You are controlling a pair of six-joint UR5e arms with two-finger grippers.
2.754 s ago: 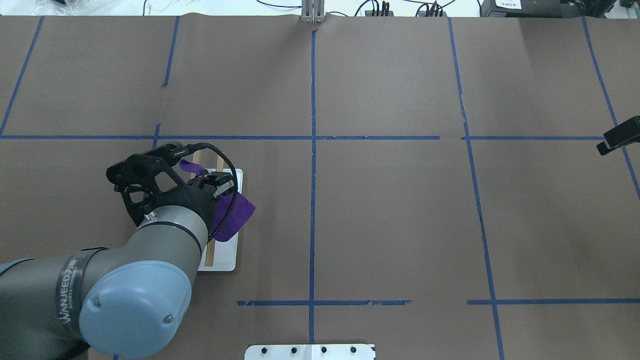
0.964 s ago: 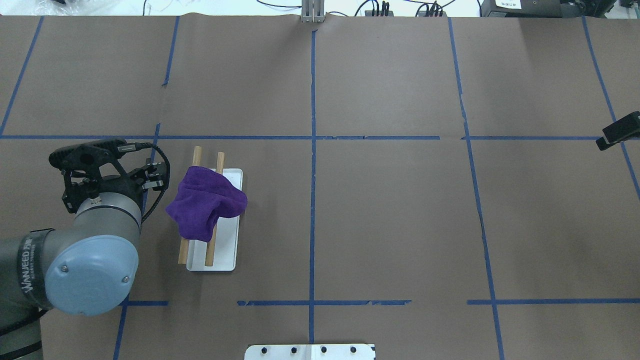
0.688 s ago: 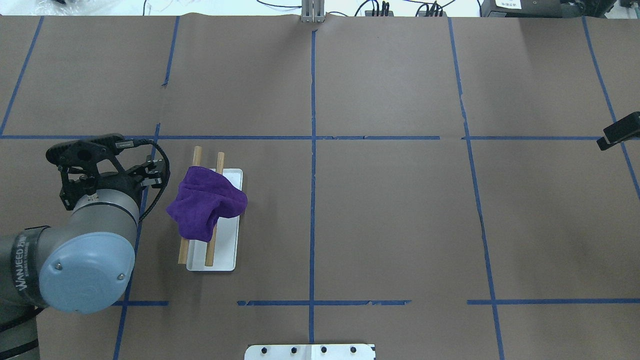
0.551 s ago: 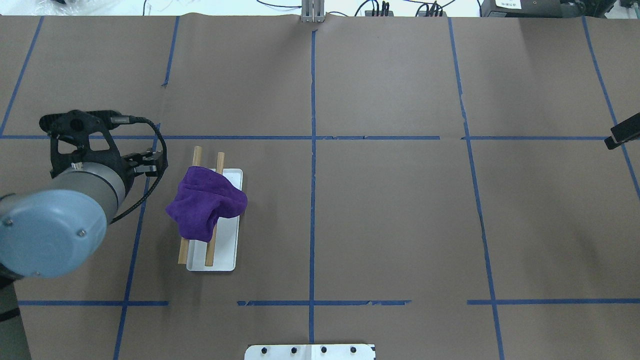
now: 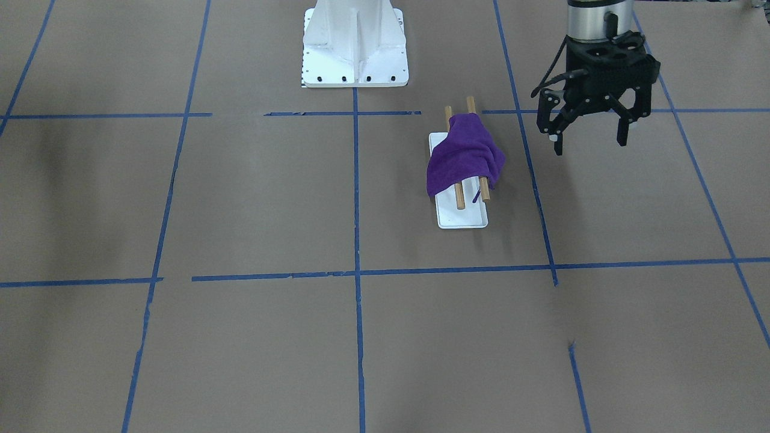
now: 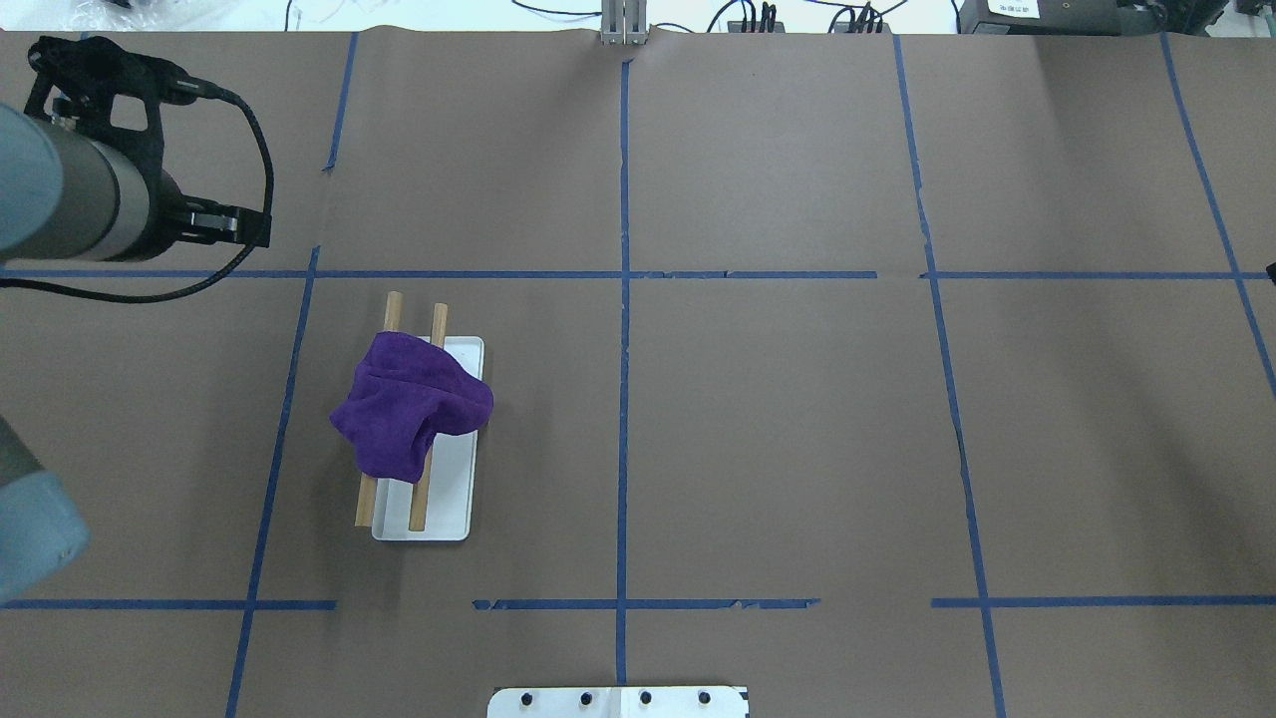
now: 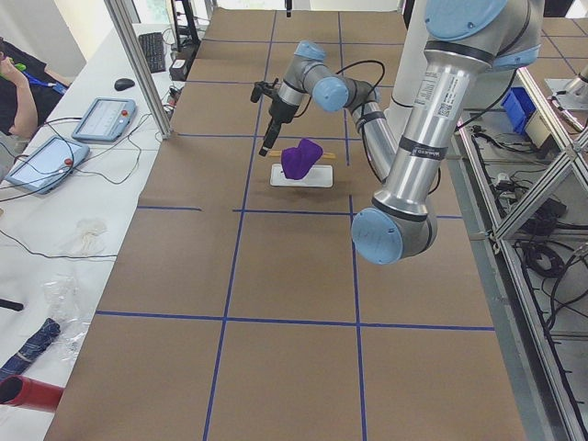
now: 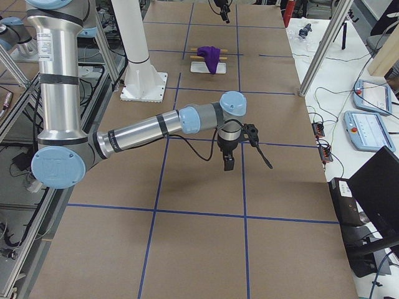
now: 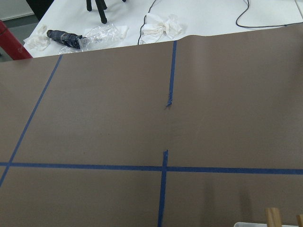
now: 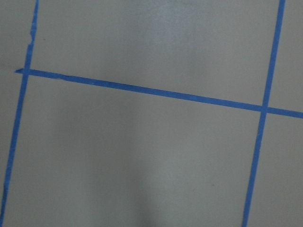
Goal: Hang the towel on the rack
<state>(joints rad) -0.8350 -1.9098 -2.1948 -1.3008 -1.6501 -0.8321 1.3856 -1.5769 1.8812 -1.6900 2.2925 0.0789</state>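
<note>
The purple towel [image 6: 409,404] lies draped over both rods of the rack [image 6: 454,499], toward the left edge of the table [image 6: 778,419]. The left gripper [image 5: 589,143] hangs released, empty, apart from it. The right gripper [image 8: 228,163] is open and empty.

Purple towel [image 6: 409,414], white rack [image 6: 454,494], light-brown rods [image 6: 366,504].

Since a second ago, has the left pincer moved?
Yes. The left pincer went from beside the rack to beyond the crosswise tape line, farther from the robot.
</note>
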